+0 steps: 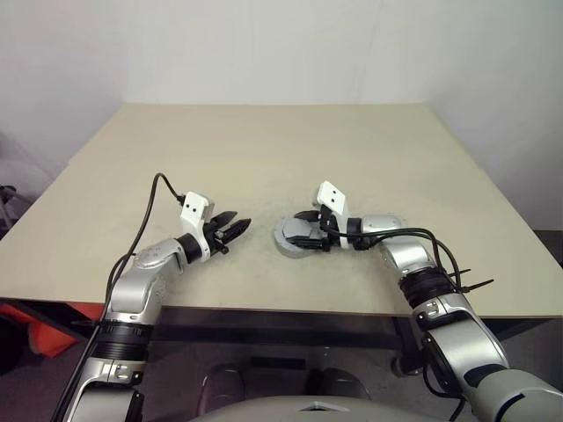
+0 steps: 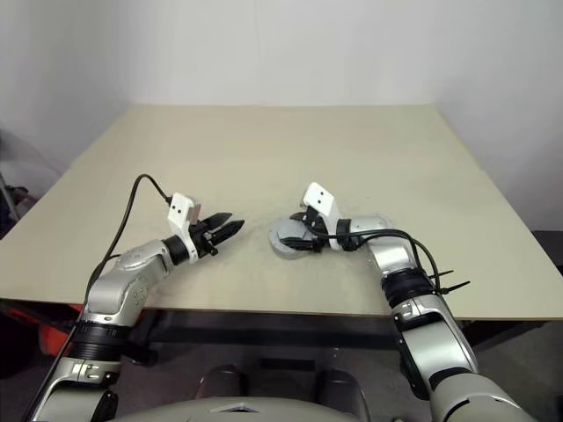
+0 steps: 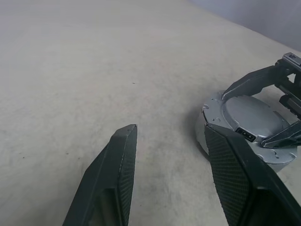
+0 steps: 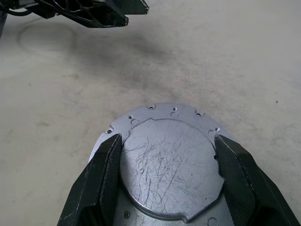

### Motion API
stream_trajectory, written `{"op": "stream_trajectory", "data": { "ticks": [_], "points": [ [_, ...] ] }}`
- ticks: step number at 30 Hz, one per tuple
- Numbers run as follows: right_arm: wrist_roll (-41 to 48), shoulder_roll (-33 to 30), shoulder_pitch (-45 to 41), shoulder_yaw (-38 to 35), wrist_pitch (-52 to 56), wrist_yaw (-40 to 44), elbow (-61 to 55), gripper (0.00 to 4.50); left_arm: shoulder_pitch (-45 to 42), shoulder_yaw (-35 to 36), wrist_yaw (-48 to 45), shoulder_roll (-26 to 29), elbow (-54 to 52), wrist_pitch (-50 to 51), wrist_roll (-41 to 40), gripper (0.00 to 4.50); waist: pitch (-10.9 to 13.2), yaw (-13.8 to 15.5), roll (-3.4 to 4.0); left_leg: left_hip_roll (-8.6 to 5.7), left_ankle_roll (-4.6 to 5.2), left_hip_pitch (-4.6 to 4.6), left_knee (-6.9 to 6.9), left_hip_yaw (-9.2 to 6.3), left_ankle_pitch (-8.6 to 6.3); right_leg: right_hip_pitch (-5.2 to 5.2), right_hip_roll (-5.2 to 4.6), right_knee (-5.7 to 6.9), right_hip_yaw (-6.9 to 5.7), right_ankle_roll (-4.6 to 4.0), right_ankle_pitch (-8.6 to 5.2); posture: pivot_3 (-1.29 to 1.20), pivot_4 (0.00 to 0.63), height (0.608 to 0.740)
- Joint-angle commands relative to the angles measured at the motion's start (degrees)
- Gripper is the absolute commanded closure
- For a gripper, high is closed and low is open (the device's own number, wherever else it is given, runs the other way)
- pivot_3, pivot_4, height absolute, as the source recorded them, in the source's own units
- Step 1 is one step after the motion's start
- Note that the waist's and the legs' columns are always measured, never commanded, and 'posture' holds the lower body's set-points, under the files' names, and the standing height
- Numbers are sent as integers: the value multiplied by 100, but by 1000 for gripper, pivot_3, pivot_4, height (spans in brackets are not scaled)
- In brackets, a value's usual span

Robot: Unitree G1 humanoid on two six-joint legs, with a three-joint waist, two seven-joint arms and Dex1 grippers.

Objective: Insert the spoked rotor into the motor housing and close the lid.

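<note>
The motor housing (image 1: 285, 238) is a squat round grey metal unit near the table's front edge, with a flat, scratched round face (image 4: 169, 165) on top. Nothing of its inside shows. My right gripper (image 4: 168, 139) reaches over it from the right, and its two black fingers (image 4: 106, 169) press against opposite sides of that raised face. My left gripper (image 1: 239, 222) hovers a short way to the housing's left, pointing at it, open with nothing between its fingers (image 3: 117, 160). The spoked rotor is out of view.
The beige table (image 1: 264, 141) stretches bare behind and beside the housing. Its front edge (image 1: 281, 309) runs just below both grippers. A black cable (image 1: 154, 198) loops above my left forearm.
</note>
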Motion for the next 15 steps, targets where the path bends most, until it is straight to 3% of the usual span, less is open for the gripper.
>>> {"op": "stream_trajectory", "data": {
  "ticks": [1, 15],
  "points": [
    [-220, -201, 153, 183, 203, 148, 62, 1480, -48, 104, 13, 35, -241, -60, -31, 2100, -1, 4, -2, -1, 1, 0, 0, -1, -1, 5, -1, -2, 0, 0, 0, 0, 0, 740],
    [-397, -334, 126, 332, 582, -69, 169, 1480, -171, 41, 131, -200, -242, 217, -95, 2100, -8, 12, -9, -4, 9, 3, 0, -4, -6, 19, -3, -7, -3, 3, -2, 0, 0, 740]
  ]
}}
